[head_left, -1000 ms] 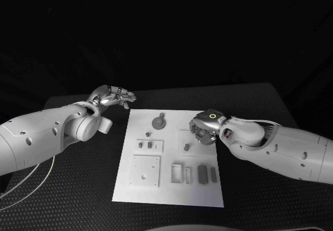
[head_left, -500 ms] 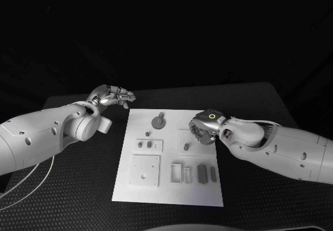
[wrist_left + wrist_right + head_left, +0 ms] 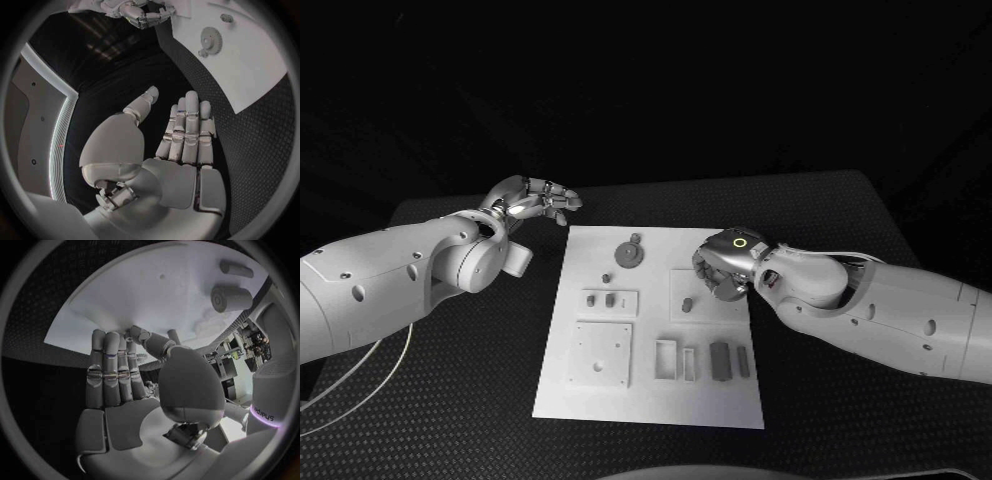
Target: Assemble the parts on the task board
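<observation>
The white task board (image 3: 653, 400) lies in the middle of the table. On it are a gear (image 3: 632, 255), a small plate with pegs (image 3: 607, 299), a square plate (image 3: 603, 352), slotted holders (image 3: 678, 360) and dark blocks (image 3: 720, 360). My right hand (image 3: 723, 272) hangs low over the board's far right part, beside a short peg (image 3: 687, 305). In the right wrist view its straight fingers (image 3: 112, 365) reach the board (image 3: 156, 295) with the thumb drawn to their tips; anything between them is hidden. My left hand (image 3: 535, 202) hovers off the board's far left corner, fingers (image 3: 187, 130) together, empty.
Black textured table (image 3: 444, 400) surrounds the board on all sides. The left wrist view shows the gear (image 3: 209, 36) and my right hand (image 3: 140, 12) beyond the board's corner. Two short cylinders (image 3: 231, 299) stand on the board ahead of the right hand.
My right hand has held its place over the board. The left hand and the parts have stayed where they were.
</observation>
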Available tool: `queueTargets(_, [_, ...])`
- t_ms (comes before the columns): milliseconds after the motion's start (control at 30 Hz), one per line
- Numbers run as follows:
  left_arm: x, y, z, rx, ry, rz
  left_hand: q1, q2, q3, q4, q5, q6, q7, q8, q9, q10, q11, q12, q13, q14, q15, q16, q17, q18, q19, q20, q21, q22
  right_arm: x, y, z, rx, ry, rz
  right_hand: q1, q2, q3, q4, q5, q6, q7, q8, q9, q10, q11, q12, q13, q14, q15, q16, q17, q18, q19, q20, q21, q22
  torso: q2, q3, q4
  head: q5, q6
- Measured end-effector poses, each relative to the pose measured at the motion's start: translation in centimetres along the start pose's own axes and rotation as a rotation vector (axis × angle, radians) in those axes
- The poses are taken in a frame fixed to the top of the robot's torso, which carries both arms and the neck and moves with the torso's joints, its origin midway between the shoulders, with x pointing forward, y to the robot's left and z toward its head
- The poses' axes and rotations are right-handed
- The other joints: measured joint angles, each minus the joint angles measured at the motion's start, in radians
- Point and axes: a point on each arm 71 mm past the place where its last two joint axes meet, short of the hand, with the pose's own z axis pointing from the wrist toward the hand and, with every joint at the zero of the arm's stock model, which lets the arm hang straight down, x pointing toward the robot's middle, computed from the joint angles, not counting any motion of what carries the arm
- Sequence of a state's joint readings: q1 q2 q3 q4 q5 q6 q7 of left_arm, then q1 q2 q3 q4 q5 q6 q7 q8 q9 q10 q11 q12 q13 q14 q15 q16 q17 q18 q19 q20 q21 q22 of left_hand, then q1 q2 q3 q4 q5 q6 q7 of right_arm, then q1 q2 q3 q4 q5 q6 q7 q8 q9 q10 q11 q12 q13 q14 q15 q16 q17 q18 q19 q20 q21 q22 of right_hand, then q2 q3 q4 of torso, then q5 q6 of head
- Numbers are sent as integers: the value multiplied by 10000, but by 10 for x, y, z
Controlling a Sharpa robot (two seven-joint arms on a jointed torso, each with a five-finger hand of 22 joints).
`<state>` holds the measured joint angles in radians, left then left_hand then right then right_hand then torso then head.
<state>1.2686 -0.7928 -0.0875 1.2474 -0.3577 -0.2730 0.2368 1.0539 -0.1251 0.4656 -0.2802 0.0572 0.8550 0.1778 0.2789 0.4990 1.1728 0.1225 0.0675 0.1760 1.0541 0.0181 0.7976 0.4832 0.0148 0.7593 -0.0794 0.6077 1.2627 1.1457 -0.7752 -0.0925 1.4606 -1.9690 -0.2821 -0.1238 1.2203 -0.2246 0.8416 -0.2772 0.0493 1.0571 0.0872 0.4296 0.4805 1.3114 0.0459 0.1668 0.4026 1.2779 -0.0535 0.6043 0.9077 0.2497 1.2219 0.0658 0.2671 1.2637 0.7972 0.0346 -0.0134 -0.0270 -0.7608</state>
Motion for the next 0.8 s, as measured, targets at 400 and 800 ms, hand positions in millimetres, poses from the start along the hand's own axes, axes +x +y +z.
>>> queueTargets(400, [0,0,0,3,0,0,0,0,-23,23,0,0,0,0,-5,0,0,0,-6,0,0,0,9,-1,23,-23,0,8,0,1,-1,50,-58,-73,1,-1,0,0,0,38,-38,-1,26,38,37,-4,0,32,1,57,14,-1,57,-53,38,11,1,-3,9,19,-2])
queueTargets(800, [-1,0,0,-1,-16,5,0,0,-23,23,0,0,0,0,-9,0,0,0,-13,0,0,0,20,-1,22,-22,0,7,-1,1,-3,116,-115,-31,1,-1,-13,-11,-32,55,-55,-2,38,39,36,23,0,48,17,59,25,-1,90,-20,37,19,0,7,-2,35,-22])
